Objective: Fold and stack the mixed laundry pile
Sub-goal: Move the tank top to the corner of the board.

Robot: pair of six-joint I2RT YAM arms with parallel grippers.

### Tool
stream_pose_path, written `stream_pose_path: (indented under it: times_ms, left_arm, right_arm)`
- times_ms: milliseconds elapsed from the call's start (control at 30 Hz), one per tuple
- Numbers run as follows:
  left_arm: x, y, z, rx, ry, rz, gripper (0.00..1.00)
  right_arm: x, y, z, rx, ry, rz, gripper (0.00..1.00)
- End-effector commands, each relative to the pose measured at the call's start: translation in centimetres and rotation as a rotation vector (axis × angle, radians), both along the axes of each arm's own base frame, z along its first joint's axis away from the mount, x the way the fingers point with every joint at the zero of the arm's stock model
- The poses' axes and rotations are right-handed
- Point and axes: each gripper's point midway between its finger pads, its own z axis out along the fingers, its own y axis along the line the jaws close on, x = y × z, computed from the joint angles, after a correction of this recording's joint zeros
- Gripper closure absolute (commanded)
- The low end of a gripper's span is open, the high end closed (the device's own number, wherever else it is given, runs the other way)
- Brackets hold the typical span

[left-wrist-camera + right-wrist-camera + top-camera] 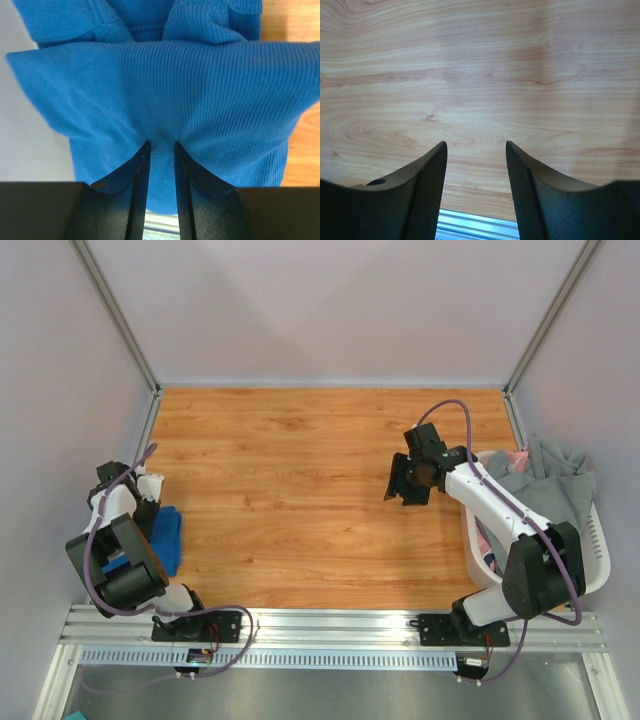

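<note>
I'm working over a wooden desk point(300, 490), and the move I'm weighing turns on where the unfolded cloth lies relative to my two arms. Reading the overhead view as a clock face, the white slotted basket point(600, 562) sits at the 3 o'clock edge of the desk, and most of the mixed laundry pile is in it. The grey garment point(556, 485) is heaped over the far half of the basket and spills toward 1 o'clock, so its long run lies roughly from 1 to 7. A pink garment point(517, 455) peeks out beside it on the rim nearest the desk. The blue garment point(168, 538) is well apart from all that, folded at the 9 o'clock edge under my left arm. The right gripper point(408, 483) hangs over bare wood with its jaws wide and nothing between them. The basket lies just off toward 3 o'clock from it, so I judge the right arm much the nearer one for the next pick. The left gripper point(161, 146) has its jaws drawn narrow with the tips pressed into the ribbed blue cloth. I cannot tell whether a fold is actually pinched.
</note>
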Motion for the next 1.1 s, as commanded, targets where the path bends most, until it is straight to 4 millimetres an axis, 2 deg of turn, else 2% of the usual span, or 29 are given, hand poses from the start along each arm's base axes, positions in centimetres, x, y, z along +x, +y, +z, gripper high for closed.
stream_pose_path:
  times_ms: [0,200,467,767,867,1067]
  left_arm:
    - [0.1,-0.3,-1.0,-0.012,-0.026,0.043,0.67]
    - [-3.0,-0.8,-3.0,0.032,0.03,0.029,0.67]
    - [-4.4,-0.6,-2.4,0.051,0.034,0.061,0.66]
    - [-6.8,-1.9,-2.6,0.009,0.068,0.119,0.66]
    - [-6.8,-2.1,-2.6,0.003,0.06,0.13,0.65]
    - [-4.7,-0.7,0.0,0.039,-0.007,0.148,0.59]
  right_arm:
    - [0.4,0.6,1.2,0.03,-0.023,-0.003,0.47]
    - [0.0,0.3,1.0,0.025,-0.022,-0.008,0.47]
    - [0.0,0.2,1.0,0.022,-0.028,-0.008,0.47]
    - [-0.1,0.0,1.0,0.013,-0.039,-0.006,0.47]
    - [-0.1,-0.1,1.1,0.011,-0.045,-0.006,0.47]
    - [0.2,-0.1,1.9,0.012,-0.058,-0.001,0.47]
